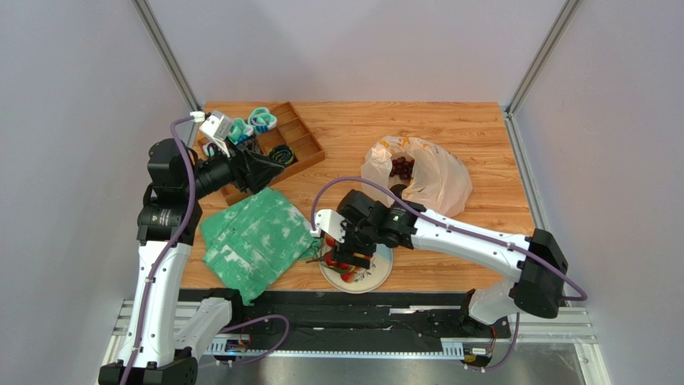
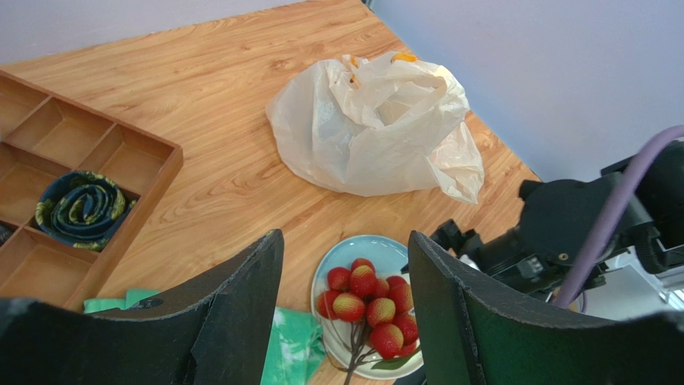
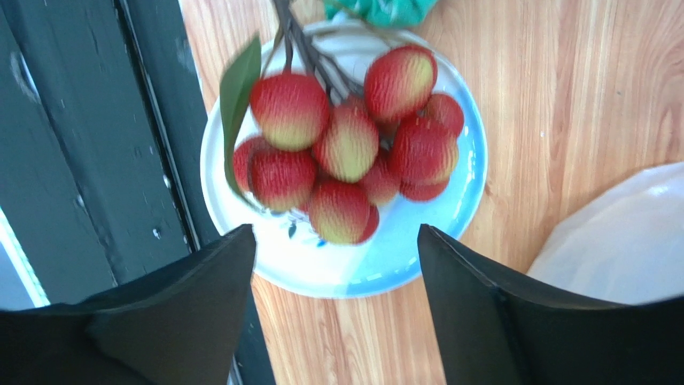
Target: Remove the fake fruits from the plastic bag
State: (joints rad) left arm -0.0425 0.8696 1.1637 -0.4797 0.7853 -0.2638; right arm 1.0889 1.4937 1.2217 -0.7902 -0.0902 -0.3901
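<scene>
Landmark: plate, pale blue and white, at the near table edge.

- On the plate: cluster of red-yellow balls on dark stems with one green leaf. It lies loose and nothing is touching it.
- Directly above the plate: right gripper, jaws spread wide. Both fingers stand clear of the cluster and hold nothing.
- Left of the plate, overlapping its rim slightly: green-white mottled cloth, lying flat and folded.
- Beyond the plate, slightly right: plastic bag, crumpled, mouth facing up. Small orange prints sit near the handles and are too small to read.
- In the bag's mouth, seen from the top view: a dark clump. It is probably the grape bunch, but the view is too coarse to be sure.
- Beyond the plate, far left: wooden divided tray. One compartment holds a rolled dark patterned strip, and the far ones hold teal rolls.
- Left gripper: in the air over the cloth's far edge, near the tray. Jaws are apart and hold nothing, and its camera looks toward the plate and bag.
</scene>
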